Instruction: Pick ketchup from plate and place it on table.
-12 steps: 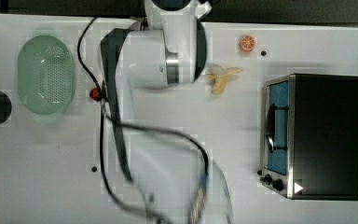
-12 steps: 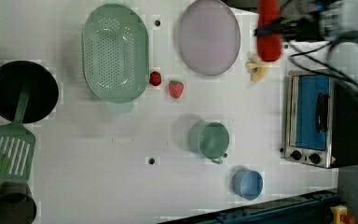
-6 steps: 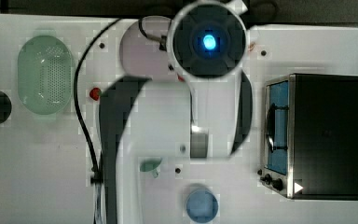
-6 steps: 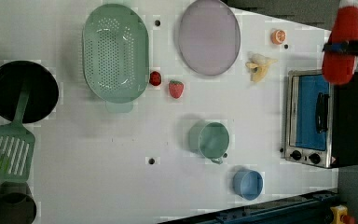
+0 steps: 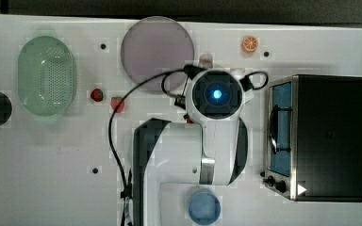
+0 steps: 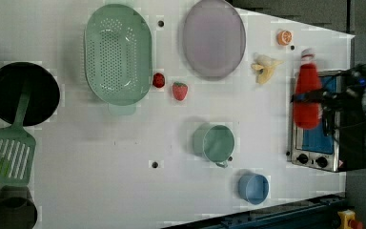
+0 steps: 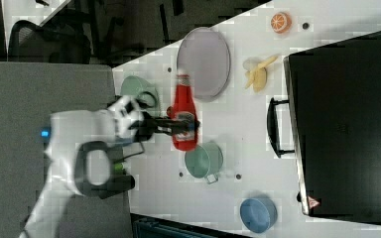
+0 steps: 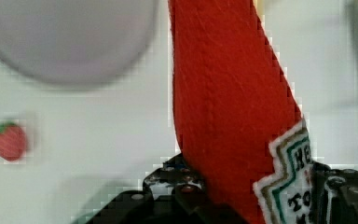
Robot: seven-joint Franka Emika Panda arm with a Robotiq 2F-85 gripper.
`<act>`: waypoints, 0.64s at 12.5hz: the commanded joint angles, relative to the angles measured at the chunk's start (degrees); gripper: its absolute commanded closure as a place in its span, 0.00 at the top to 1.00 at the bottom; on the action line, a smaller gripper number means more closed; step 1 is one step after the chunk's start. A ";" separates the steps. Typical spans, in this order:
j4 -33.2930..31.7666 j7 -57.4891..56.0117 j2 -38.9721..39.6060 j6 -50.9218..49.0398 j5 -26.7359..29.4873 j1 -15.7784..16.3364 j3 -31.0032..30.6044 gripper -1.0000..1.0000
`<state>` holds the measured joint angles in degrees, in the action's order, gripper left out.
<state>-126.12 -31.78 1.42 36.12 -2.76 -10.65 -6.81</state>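
So the arm's got the ketchup (image 7: 184, 118) clamped in the gripper (image 7: 181, 125) around the bottle's lower half, label side, and it's hanging up in the air, clear of the plate (image 7: 204, 63), which sits bare now. In the wrist view the red body (image 8: 233, 107) rises straight out from between the jaws, with the plate (image 8: 65, 37) and a strawberry (image 8: 7, 140) down below on the table (image 8: 98, 135). From where I'm standing the pick is done and what's left is the put-down. If it were me, I'd aim for an open patch of white, since there's a green mug (image 7: 204, 159), a banana (image 7: 256, 73) and the toaster oven (image 7: 345, 124) all fairly near. Come down slow, get the bottle's base properly resting on the surface before letting go, otherwise a soft, slim thing like that probably tips or rolls. And I'd back straight up afterward so the fingers don't drag it sideways.
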 commanded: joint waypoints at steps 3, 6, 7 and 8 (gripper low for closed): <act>-8.76 -1.46 1.79 10.76 0.52 -0.26 0.24 0.59; -10.08 -1.45 7.09 14.06 0.52 -0.25 0.20 0.59; -10.07 -1.46 9.05 15.22 0.52 -0.25 0.18 0.59; -10.09 -1.45 10.73 16.50 0.52 -0.25 0.07 0.61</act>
<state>-136.97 -31.78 12.96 51.90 -2.53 -10.77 -6.88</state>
